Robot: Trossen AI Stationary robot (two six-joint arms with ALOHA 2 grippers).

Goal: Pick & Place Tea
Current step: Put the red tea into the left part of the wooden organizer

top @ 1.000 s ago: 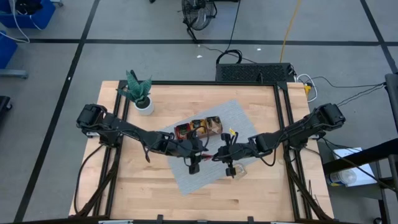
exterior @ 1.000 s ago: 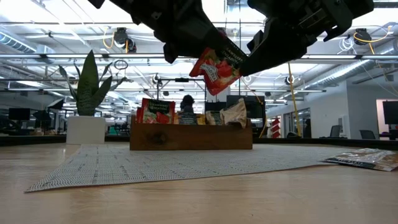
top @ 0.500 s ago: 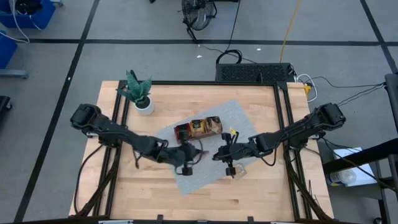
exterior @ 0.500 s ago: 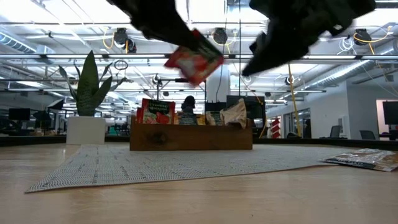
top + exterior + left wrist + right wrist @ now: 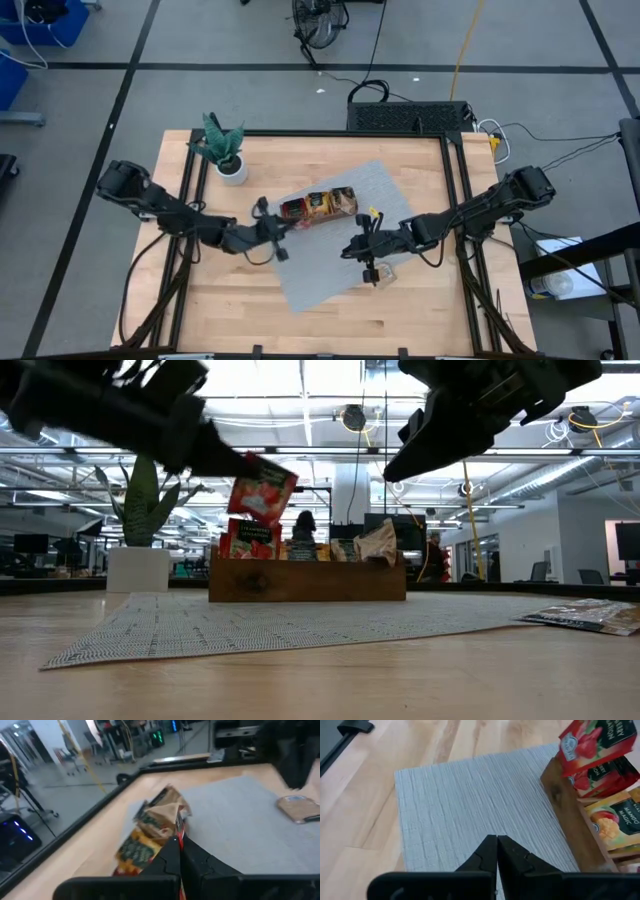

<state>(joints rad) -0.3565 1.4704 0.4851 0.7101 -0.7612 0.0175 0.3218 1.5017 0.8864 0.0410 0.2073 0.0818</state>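
A red tea sachet (image 5: 262, 490) hangs in the air over the left end of the brown wooden tray (image 5: 305, 582), with my left gripper (image 5: 230, 464) shut on it. The tray (image 5: 318, 206) stands on the grey mat (image 5: 330, 262), with red, orange-yellow and brownish sachets standing in its compartments. In the right wrist view the held sachet (image 5: 585, 742) shows just above the red sachets (image 5: 600, 770) in the tray. My right gripper (image 5: 352, 248) hovers shut over the mat, right of the tray, with nothing between its fingers (image 5: 490, 851). My left gripper pinches the red sachet between its two fingers at an upper edge (image 5: 244, 466). In the left wrist view the sachet (image 5: 179, 827) shows edge-on beyond the fingertips. The fingers come nearly level from the table's left. The sachet hangs tilted, clear of the tray.
A potted plant (image 5: 225, 152) stands at the far left of the table. One pale sachet (image 5: 383, 272) lies flat at the mat's right edge, under my right arm. Bare wood lies along the near side of the table.
The red sachet was between both grippers. My left gripper has carried it away from my right gripper, toward the table's left, and has tipped closer to level. The sachet now hangs over the tray's left end.
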